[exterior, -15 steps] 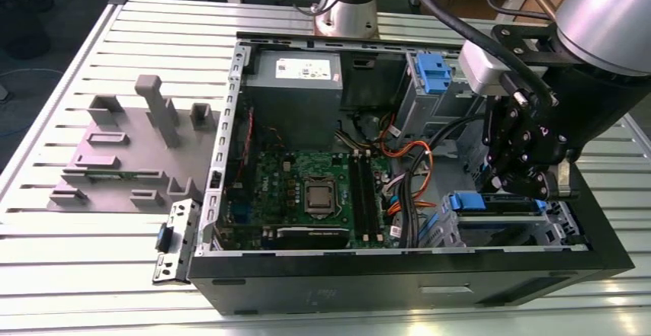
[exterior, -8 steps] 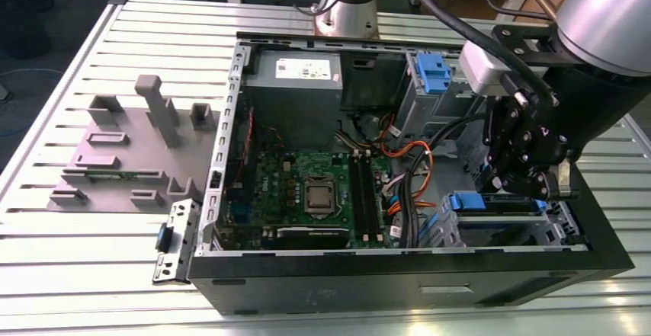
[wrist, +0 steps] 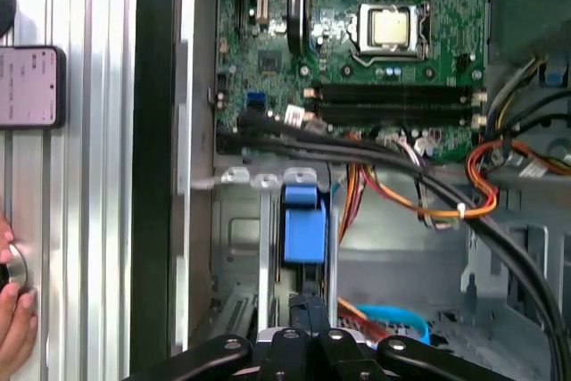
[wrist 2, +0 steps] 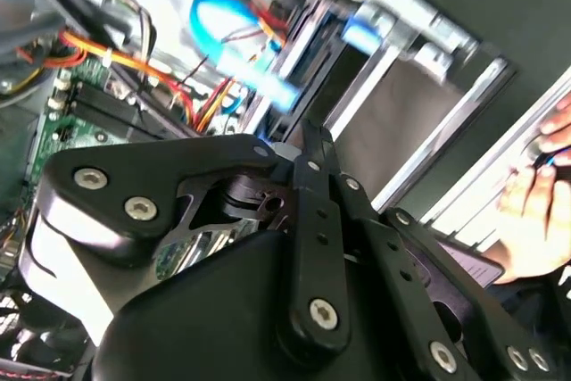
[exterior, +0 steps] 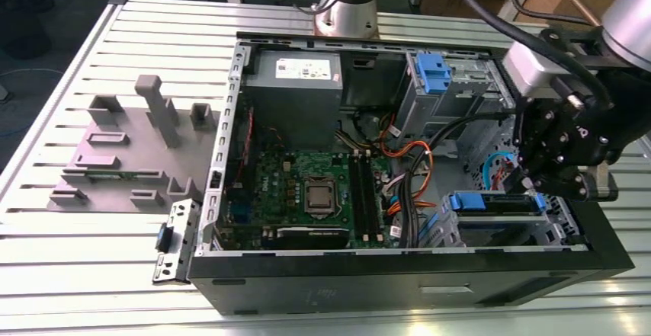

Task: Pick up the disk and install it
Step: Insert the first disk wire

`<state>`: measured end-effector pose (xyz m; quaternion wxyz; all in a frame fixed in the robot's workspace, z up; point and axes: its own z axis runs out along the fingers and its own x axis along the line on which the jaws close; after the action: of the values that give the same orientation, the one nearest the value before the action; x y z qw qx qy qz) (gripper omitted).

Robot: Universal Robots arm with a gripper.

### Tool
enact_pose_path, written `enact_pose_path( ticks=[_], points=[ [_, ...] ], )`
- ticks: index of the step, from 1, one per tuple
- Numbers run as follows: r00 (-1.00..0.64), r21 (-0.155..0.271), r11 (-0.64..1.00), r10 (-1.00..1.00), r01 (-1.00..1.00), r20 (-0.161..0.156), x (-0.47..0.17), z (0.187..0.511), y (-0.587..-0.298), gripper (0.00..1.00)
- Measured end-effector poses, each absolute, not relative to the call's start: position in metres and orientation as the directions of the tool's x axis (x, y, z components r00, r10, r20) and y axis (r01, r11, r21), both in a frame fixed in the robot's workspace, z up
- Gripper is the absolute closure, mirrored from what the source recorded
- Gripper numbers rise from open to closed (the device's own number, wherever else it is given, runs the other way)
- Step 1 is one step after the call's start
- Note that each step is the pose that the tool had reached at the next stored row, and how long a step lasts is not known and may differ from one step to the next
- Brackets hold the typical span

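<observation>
tool (exterior: 554,187): poised at the case's (exterior: 407,275) lower drive bay, grip state can't be told | disk (exterior: 495,203): sits slotted in that bay, blue rail outward, apparently so it slides home | hand (wrist: 16,314): resting on tabletop (exterior: 81,244) beside case

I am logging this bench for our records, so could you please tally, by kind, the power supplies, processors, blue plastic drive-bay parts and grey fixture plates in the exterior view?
Power supply: 1
Processor: 1
Blue plastic drive-bay parts: 2
Grey fixture plate: 1
Total: 5
</observation>
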<state>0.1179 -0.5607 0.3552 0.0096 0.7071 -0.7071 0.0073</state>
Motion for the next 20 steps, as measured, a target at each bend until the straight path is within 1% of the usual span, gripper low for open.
enact_pose_path(
  ticks=[5,13,20],
  points=[
    [0.000,0.007,0.000,-1.000,-1.000,0.024,0.133,0.355,-0.561,0.89],
    [0.000,0.007,0.000,-1.000,-1.000,0.024,0.139,0.359,-0.559,0.89],
    [0.000,0.008,0.000,-1.000,-1.000,0.025,0.148,0.360,-0.548,0.89]
  ],
)
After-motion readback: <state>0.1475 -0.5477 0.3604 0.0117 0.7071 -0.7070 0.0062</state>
